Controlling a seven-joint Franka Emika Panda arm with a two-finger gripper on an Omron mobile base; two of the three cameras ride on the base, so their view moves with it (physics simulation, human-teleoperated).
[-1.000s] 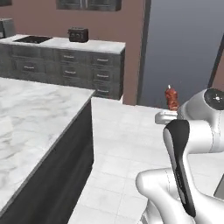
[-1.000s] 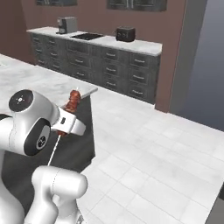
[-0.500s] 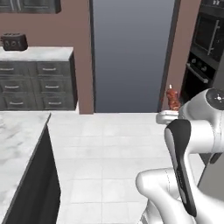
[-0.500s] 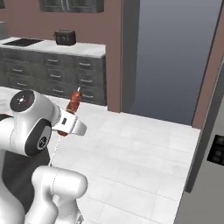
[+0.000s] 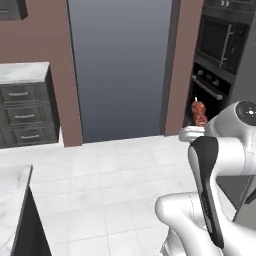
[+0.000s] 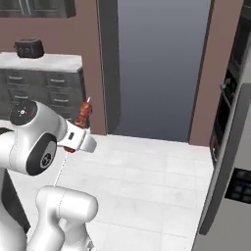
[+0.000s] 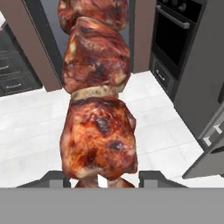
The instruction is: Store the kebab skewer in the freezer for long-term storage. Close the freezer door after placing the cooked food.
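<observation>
You have the thin pale stick threaded with reddish-brown meat chunks, the kebab skewer (image 7: 98, 113), clamped between the dark two-finger gripper (image 7: 103, 178) jaws, carried in the air above the white tiled floor (image 5: 110, 175). Its long axis slants well forward, the pale tip pointing up. The light-grey freezer door (image 6: 230, 162) with its dark keypad stands to your right, beside the black built-in wall oven (image 5: 220, 75).
</observation>
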